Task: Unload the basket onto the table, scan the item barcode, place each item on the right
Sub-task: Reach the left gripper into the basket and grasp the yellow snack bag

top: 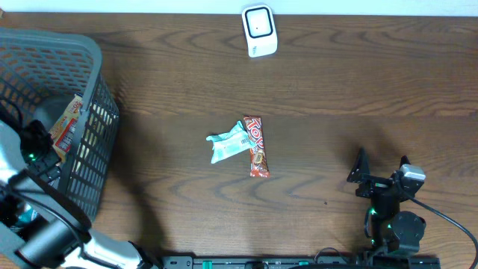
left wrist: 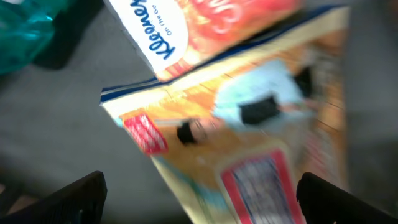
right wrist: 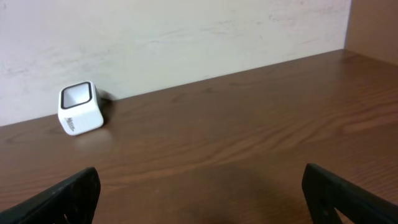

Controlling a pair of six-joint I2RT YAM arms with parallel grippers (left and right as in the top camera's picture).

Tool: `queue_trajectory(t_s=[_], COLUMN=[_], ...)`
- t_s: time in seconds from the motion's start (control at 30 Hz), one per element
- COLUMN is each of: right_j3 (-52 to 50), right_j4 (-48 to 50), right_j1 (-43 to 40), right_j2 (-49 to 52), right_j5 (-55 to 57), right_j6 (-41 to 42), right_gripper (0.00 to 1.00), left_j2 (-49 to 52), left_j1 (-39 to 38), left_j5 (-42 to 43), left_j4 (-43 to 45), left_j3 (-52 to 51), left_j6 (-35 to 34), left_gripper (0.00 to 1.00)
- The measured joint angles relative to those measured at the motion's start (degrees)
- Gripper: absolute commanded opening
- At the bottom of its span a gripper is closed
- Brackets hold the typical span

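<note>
left gripper wide, empty, above snack packet | right gripper wide, empty, facing scanner | overhead alone: candy bar

L-wrist view is blurred: print on orange snack pack can't be read. Kleenex pouch is cut by top edge. Of left gripper and right gripper, only fingertips are shown, cropped at btm. In overhead, basket is clipped at left edge, contents mostly hidden by mesh. Label on scanner is too small to read.
</note>
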Motion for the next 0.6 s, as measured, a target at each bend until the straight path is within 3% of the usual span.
queue_trajectory(t_s=[0.3, 0.33, 0.43, 0.5, 0.53, 0.6], right_j3=[0.0, 0.0, 0.0, 0.0, 0.0, 0.0], right_j4=[0.0, 0.0, 0.0, 0.0, 0.0, 0.0], right_j1=[0.0, 0.0, 0.0, 0.0, 0.0, 0.0], right_j2=[0.0, 0.0, 0.0, 0.0, 0.0, 0.0], right_j5=[0.0, 0.0, 0.0, 0.0, 0.0, 0.0], right_j6=[0.0, 0.0, 0.0, 0.0, 0.0, 0.0], right_gripper=[0.99, 0.99, 0.99, 0.99, 0.99, 0.99], left_j2=[7.2, 7.7, 9.0, 9.6, 9.7, 9.7], left_j1=[-0.5, -0.7, -1.6, -2.0, -2.2, -2.7], left_j5=[0.7, 0.7, 0.6, 0.5, 0.5, 0.3], left_j4=[3.5, 4.3, 6.9, 7.6, 8.2, 8.5], left_j3=[0.2, 0.4, 1.4, 2.1, 2.3, 2.8], left_j6=[-0.6, -0.4, 1.6, 4.5, 6.0, 9.2], left_gripper=[1.00, 0.93, 0.42, 0.15, 0.08, 0.07])
